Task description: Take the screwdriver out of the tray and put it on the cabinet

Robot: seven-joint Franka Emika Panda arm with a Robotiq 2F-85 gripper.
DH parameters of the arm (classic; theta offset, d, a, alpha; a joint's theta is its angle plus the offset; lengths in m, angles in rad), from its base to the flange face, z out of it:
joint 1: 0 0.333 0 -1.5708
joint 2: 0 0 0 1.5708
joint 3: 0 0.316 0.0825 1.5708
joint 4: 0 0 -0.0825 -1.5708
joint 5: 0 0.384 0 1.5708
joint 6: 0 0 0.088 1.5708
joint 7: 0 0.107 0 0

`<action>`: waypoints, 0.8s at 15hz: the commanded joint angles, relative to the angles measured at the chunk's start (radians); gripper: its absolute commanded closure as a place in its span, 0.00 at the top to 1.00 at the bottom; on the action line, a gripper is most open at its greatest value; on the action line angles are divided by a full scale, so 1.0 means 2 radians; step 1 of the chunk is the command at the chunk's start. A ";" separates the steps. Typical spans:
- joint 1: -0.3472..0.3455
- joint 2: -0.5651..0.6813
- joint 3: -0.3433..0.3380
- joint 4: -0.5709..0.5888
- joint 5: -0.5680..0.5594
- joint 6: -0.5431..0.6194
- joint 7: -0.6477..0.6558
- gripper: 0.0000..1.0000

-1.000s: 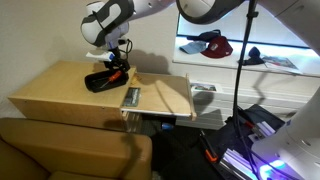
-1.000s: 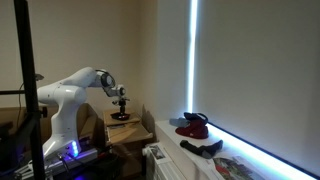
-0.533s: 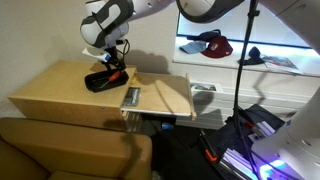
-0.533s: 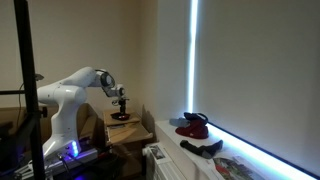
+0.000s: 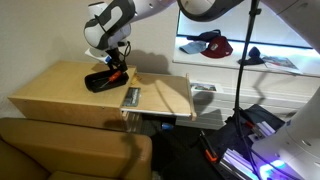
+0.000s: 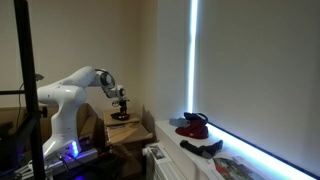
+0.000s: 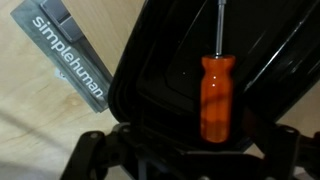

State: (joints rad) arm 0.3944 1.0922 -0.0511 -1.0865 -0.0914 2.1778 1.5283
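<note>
In the wrist view the fingers (image 7: 88,152) stand spread wide and empty over the tray (image 7: 150,85). The screwdriver (image 7: 216,95) lies inside the tray, its shaft pointing away. A grey booklet (image 7: 68,52) lies beside the tray on the cabinet (image 7: 40,120).

In an exterior view the fingers (image 5: 118,60) hang just above the tray (image 5: 100,80) near the cabinet's (image 5: 60,95) far edge.

In an exterior view the arm (image 6: 75,85) reaches over the cabinet (image 6: 125,135); the screwdriver is too small to see.

The screwdriver (image 7: 216,98) has an orange handle; tray (image 7: 158,60) black, cabinet (image 5: 60,95) light tan.
</note>
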 commanded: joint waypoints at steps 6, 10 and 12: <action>0.008 -0.001 -0.008 0.003 -0.006 -0.025 0.016 1.00; 0.004 0.013 -0.001 0.023 -0.003 -0.057 0.012 1.00; 0.004 0.016 -0.001 0.027 -0.003 -0.061 0.011 1.00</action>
State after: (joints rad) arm 0.3994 1.1063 -0.0518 -1.0696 -0.0936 2.0987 1.5447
